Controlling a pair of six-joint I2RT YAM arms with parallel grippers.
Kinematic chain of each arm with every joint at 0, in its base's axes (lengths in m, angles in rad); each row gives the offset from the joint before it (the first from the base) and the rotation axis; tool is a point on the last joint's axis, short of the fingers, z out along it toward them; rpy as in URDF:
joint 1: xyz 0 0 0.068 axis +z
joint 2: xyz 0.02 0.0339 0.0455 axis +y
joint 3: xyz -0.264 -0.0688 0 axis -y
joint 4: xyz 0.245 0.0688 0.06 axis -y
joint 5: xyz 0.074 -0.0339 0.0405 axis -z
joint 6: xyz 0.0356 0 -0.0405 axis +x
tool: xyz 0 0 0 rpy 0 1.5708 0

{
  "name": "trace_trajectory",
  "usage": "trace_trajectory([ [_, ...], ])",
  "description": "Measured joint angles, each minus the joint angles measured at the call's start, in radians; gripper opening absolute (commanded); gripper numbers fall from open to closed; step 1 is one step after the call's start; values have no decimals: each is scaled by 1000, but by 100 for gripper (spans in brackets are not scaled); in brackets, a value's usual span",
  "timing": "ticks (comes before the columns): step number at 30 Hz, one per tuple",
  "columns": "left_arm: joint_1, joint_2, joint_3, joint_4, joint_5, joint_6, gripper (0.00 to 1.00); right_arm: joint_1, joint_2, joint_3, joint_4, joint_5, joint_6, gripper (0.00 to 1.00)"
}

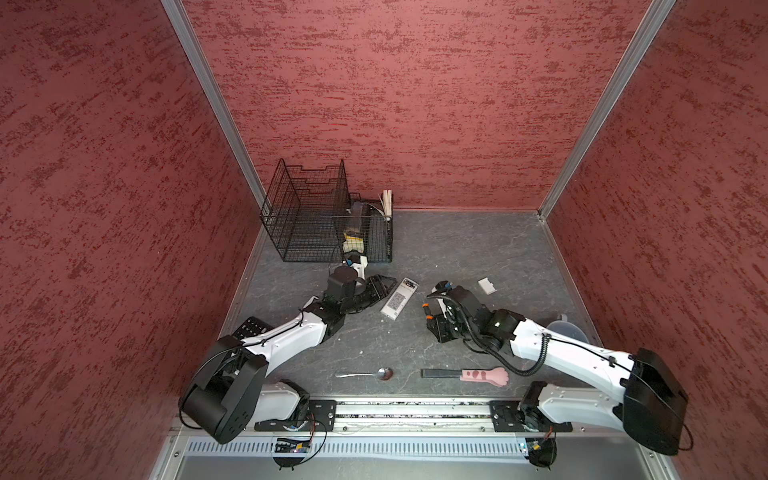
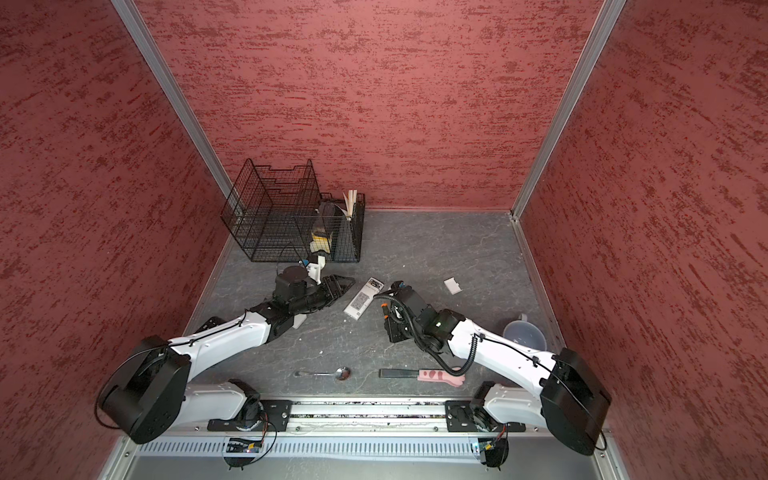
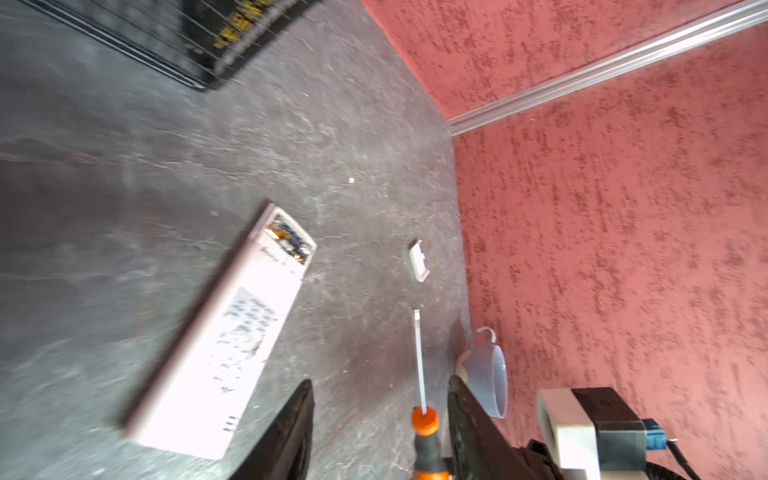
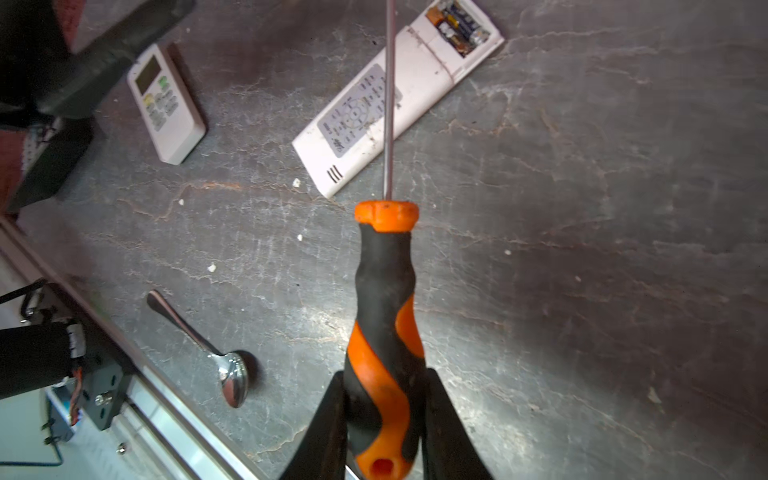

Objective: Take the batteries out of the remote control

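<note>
The white remote control (image 1: 398, 300) lies back up in the middle of the table, its battery bay open at the far end. The batteries (image 4: 457, 25) sit dark inside that bay, also blurred in the left wrist view as batteries (image 3: 291, 241). My left gripper (image 1: 386, 282) hangs open just left of the remote's far end, nothing between its fingers (image 3: 305, 419). My right gripper (image 4: 384, 415) is shut on the orange-and-black handle of a screwdriver (image 4: 384, 299), whose shaft points toward the remote. From above, the screwdriver (image 1: 426, 311) is right of the remote, apart from it.
The loose white battery cover (image 1: 487, 285) lies to the right. A second white remote (image 4: 166, 104) lies under my left arm. A wire basket (image 1: 324, 220) stands at the back left, a spoon (image 1: 365, 374) and pink paw-handled tool (image 1: 478, 375) near the front, a pale cup (image 1: 565, 330) at the right.
</note>
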Motion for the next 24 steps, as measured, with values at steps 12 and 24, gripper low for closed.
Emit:
trace_trajectory([
  [12,-82,12,-11,179,-13,-5,52,-22,14,-7,229,-129,51,13],
  [24,-97,-10,-11,183,-32,22,45,-92,-10,-77,377,-229,133,12],
])
